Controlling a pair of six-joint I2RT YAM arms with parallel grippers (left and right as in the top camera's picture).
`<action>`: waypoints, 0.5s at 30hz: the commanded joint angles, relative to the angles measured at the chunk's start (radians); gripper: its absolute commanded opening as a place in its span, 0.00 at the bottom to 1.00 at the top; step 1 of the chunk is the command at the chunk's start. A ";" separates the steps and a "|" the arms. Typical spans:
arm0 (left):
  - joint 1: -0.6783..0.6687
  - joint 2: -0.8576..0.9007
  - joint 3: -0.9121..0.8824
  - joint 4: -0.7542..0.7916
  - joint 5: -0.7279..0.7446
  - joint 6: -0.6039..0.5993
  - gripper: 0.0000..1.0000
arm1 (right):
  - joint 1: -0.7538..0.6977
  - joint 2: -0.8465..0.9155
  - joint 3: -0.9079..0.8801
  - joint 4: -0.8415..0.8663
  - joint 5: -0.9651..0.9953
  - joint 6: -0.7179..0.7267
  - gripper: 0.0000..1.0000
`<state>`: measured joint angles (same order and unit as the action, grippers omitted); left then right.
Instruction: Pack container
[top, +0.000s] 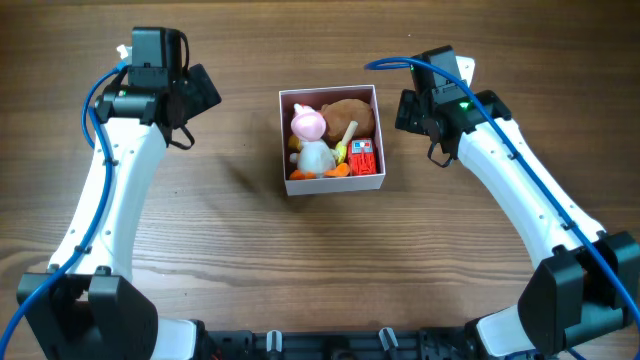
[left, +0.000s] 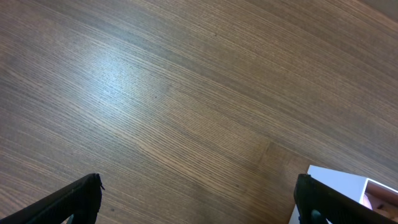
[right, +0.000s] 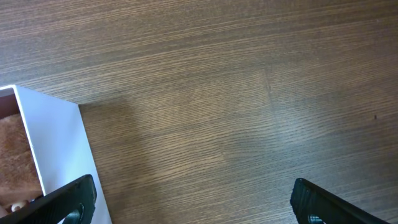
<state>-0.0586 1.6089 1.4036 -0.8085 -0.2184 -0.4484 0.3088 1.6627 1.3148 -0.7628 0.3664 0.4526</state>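
The left gripper (left: 199, 198) at nine o'clock and right gripper (right: 193, 199) at three, both wide and empty, probably needed only to retreat without nudging the full container (top: 330, 181).

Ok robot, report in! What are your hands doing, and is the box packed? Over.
Left gripper open, empty. Right gripper open, empty. Container between them, toys inside. Nothing in the way.

The brown, wood-grained surface (top: 320, 260), its grain running left to right, carries the container (top: 335, 184), a small square white-walled box sitting flat near the middle, slightly toward the far side.
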 joint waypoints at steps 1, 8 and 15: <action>0.008 -0.006 0.003 -0.001 0.005 -0.012 1.00 | 0.007 -0.095 -0.005 0.003 -0.009 0.019 0.99; 0.008 -0.006 0.003 -0.001 0.005 -0.012 1.00 | 0.007 -0.400 -0.005 0.003 -0.009 0.018 1.00; 0.008 -0.006 0.003 -0.001 0.005 -0.012 1.00 | 0.007 -0.805 -0.005 0.002 0.001 0.017 0.99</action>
<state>-0.0586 1.6089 1.4036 -0.8085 -0.2184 -0.4484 0.3096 1.0119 1.3113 -0.7628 0.3592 0.4530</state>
